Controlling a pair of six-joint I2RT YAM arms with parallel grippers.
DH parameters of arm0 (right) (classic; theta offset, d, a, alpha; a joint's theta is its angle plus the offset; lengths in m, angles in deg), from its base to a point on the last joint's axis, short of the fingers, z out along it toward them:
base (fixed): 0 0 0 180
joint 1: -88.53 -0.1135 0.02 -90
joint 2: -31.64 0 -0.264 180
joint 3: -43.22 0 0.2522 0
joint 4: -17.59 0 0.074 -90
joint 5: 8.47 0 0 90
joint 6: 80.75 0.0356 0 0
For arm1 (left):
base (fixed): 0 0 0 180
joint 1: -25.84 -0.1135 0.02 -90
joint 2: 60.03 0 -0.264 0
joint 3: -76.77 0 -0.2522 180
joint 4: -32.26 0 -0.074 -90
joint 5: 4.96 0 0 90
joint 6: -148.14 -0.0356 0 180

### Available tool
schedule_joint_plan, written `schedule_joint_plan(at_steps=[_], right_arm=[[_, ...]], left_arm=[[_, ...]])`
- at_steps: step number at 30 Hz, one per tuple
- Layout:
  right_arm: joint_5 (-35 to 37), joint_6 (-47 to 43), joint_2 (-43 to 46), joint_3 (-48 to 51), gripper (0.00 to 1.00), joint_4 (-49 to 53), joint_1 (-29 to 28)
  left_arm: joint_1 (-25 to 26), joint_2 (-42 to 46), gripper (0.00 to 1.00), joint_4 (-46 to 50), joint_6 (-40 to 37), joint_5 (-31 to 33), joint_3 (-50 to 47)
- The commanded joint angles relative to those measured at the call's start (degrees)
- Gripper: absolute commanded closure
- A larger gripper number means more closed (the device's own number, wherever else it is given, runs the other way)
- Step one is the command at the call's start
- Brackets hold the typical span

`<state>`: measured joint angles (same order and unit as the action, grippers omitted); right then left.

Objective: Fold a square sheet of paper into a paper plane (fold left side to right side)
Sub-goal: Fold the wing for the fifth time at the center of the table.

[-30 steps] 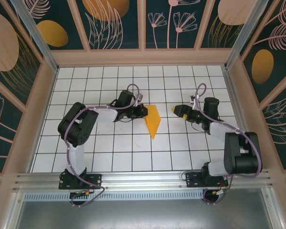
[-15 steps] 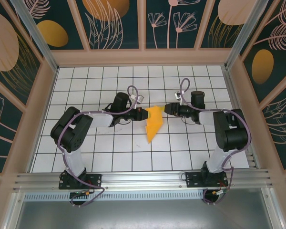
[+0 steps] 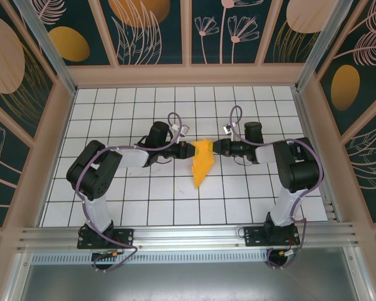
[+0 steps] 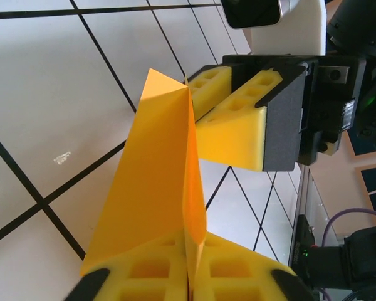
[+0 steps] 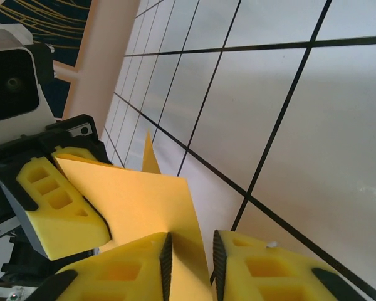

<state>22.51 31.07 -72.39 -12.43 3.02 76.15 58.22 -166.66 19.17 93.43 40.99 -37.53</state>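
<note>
Since the earlier frames, the right gripper (image 3: 217, 147) has advanced toward the middle of the counter (image 3: 144, 188) and narrowed its jaws. The left gripper (image 3: 187, 149) and the paper plane (image 3: 201, 163) have barely shifted.

Position: the paper plane sits mid-counter, slightly toward the far edge. Its long axis runs far to near, wide end toward the far edge and tip toward the near edge. Whether the tip rests on the counter cannot be told.

Left gripper: pads pressed together, pinching the wide end from the left-edge side.

Right gripper: fingers set either side of the same wide end from the right-edge side. A thin gap shows between them, so they are not yet clamped.

Key relation: the plane lies directly between the two grippers, crosswise to the line joining them, and both are at the same end. By judgement, the coming move depends on the right gripper completing its pinch before the left lets go.
</note>
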Motion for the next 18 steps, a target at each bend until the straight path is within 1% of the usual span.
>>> schedule_joint_plan(at_steps=[1, 2, 4, 5, 6, 9, 11, 12, 13, 16, 18], right_arm=[[-1.58, -0.29, 0.76, 0.13, 0.82, -1.81, -0.15], [-1.3, -0.46, 1.07, 0.13, 0.86, -1.15, -0.17], [-0.8, -0.55, 1.62, 0.21, 0.92, -0.2, -0.16], [-0.28, -0.46, 1.99, 0.18, 0.95, 0.62, -0.12], [-0.05, -0.4, 2.37, 0.14, 0.96, 1.12, -0.18], [1.74, -0.18, 3.89, -0.06, 0.98, 4.16, -0.11], [3.38, 0.28, 4.65, -0.87, 1.0, 7.51, -0.21], [4.08, 0.53, 4.79, -1.38, 1.0, 9.33, -0.19], [4.56, 0.78, 4.89, -1.78, 1.0, 10.93, -0.25], [7.28, 1.83, 5.03, -3.63, 1.0, 16.55, -0.47], [7.8, 2.62, 4.65, -4.83, 1.0, 19.21, -0.6]], left_arm=[[0.29, 0.18, 0.76, 1.58, -1.67, 2.56, 1.52], [0.27, 0.66, 0.73, 3.18, -2.44, 3.73, 1.87], [0.27, 1.67, 0.72, 7.19, -4.39, 6.82, 3.07], [0.31, 2.31, 0.69, 10.15, -5.6, 9.03, 3.43], [0.24, 2.89, 0.64, 12.5, -6.64, 10.76, 4.31], [0.17, 6.08, 0.54, 19.14, -9.56, 17.27, 6.16], [0.23, 9.88, 0.44, 22.44, -10.94, 22.43, 6.11], [0.22, 11.59, 0.41, 24.44, -11.45, 24.57, 6.07], [0.29, 12.87, 0.4, 26.11, -11.96, 25.65, 6.09], [1.08, 17.3, 0.4, 29.57, -13.19, 25.94, 4.48], [3.04, 20.28, 0.4, 31.07, -13.42, 27.12, 2.09]])
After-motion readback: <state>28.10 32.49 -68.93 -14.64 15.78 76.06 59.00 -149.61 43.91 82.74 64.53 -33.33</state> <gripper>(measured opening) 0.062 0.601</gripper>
